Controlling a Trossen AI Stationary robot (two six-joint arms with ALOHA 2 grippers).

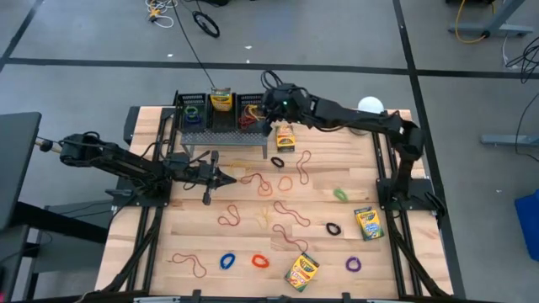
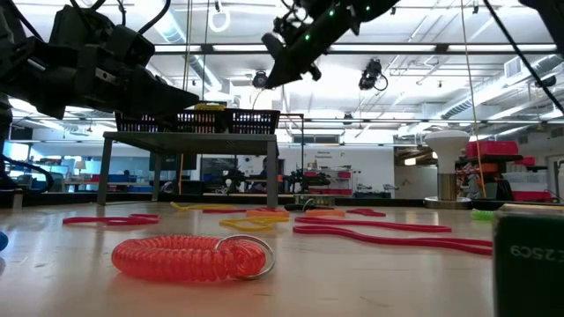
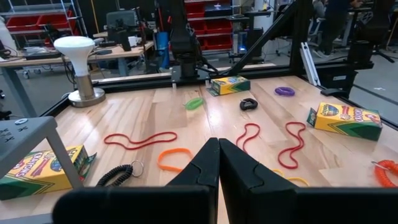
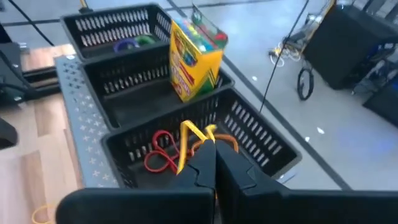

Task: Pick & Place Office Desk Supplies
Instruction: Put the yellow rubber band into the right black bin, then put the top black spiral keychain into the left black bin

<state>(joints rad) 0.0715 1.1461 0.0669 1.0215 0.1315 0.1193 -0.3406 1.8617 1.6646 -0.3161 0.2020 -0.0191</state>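
**Q:** How many crayon boxes do you count, and how do they lie?

**A:** Four. One crayon box [image 1: 221, 100] stands upright in the middle of the three black mesh bins [image 1: 194, 119] at the bench's far edge. A second box [image 1: 285, 136] lies on the bench [image 1: 354, 164] just beside the bins' metal stand, its long axis running from far edge to near edge. A third box [image 1: 367, 223] lies near the right edge on much the same axis. The fourth box [image 1: 301, 270] sits at the near edge, turned diagonally.

**Q:** And the bands?

**A:** Six coiled loops are on the wood: two black, one blue, one red, one purple and one green. Thin red bands lie scattered across the middle, about six of them. Red and orange bands [image 4: 160, 155] lie in the end bin [image 4: 261, 146].

**Q:** Your jaws?

**A:** My right gripper [image 4: 211, 144] hangs over that end bin with its jaws pressed together. A yellow band [image 4: 186, 134] is right at their tips, and I cannot tell whether I pinch it. My left gripper [image 1: 221, 178] hovers over the bench's left half, jaws pressed together on nothing.
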